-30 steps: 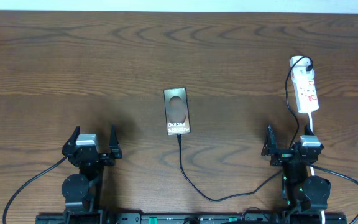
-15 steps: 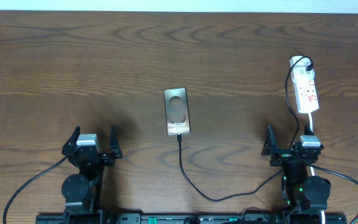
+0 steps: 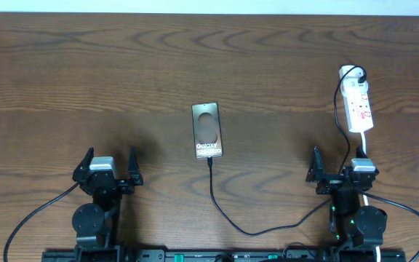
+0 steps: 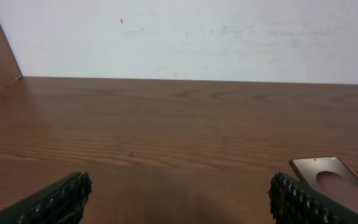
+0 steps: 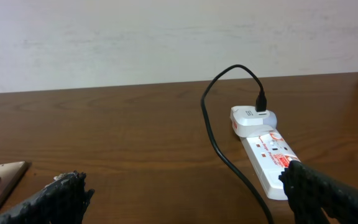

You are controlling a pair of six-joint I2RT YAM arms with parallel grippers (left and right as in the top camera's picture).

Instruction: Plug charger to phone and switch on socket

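The phone [image 3: 207, 130] lies flat at the table's middle, Galaxy lettering toward me. The charger cable [image 3: 231, 218] runs from the phone's near end, where its tip sits at the port, loops down and right, then up to a white adapter on the socket [image 3: 358, 107] at the far right. My left gripper [image 3: 108, 166] is open and empty near the front left edge; the phone's corner [image 4: 334, 180] shows at its right. My right gripper [image 3: 338, 171] is open and empty just in front of the socket [image 5: 267, 162], with the cable [image 5: 219, 143] between its fingers' view.
A white cord [image 3: 364, 156] leaves the socket's near end toward my right arm. A pale wall [image 4: 185, 37] stands behind the table's far edge. The brown wooden table [image 3: 86, 73] stretches wide on the left and at the back.
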